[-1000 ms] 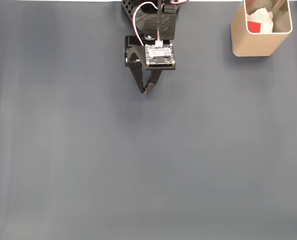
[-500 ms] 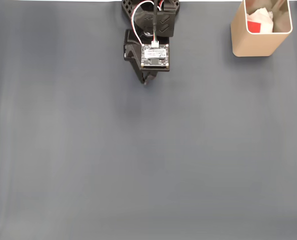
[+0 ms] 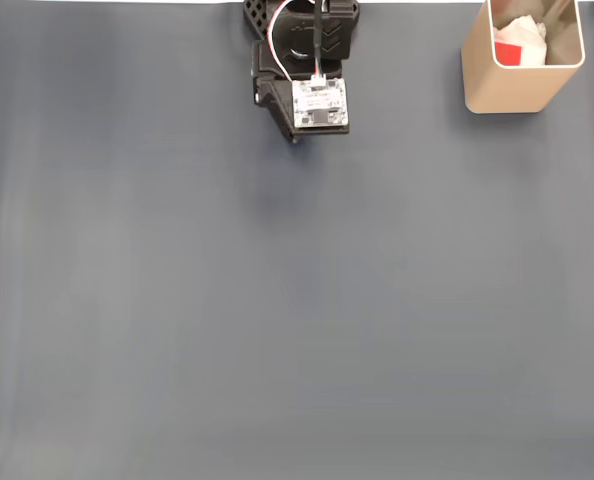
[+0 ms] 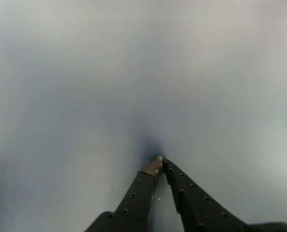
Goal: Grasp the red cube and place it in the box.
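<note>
While the tool (image 4: pixel 162 161) is pressed together, the bright red cube (image 3: pixel 509 53) lies inside the tan box (image 3: pixel 507 90).

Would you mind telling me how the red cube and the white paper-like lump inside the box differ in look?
In the fixed view, the red cube is bright red with flat, straight-edged faces, while the white paper-like lump is pale and crumpled, without a clear shape. The cube lies nearer the left wall; the lump spreads further across the inside. Both sit inside the tan box.

Red cube (image 3: pixel 508 55) inside tan box (image 3: pixel 507 92)
</note>
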You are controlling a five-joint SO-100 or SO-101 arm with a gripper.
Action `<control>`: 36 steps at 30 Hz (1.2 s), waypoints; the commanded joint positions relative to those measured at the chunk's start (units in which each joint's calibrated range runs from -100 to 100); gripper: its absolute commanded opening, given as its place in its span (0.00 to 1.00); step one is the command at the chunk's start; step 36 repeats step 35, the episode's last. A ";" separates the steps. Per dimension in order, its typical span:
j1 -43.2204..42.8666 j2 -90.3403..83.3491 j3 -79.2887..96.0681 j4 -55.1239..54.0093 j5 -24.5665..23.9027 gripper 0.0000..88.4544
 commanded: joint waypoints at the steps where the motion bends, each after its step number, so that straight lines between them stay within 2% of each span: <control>1: -0.44 0.09 0.64 3.14 0.88 0.00; 2: -0.80 0.09 0.64 4.29 1.12 0.00; 5: -1.23 0.09 0.64 5.52 -2.74 0.01; 36: -1.23 0.09 0.64 5.44 -2.44 0.01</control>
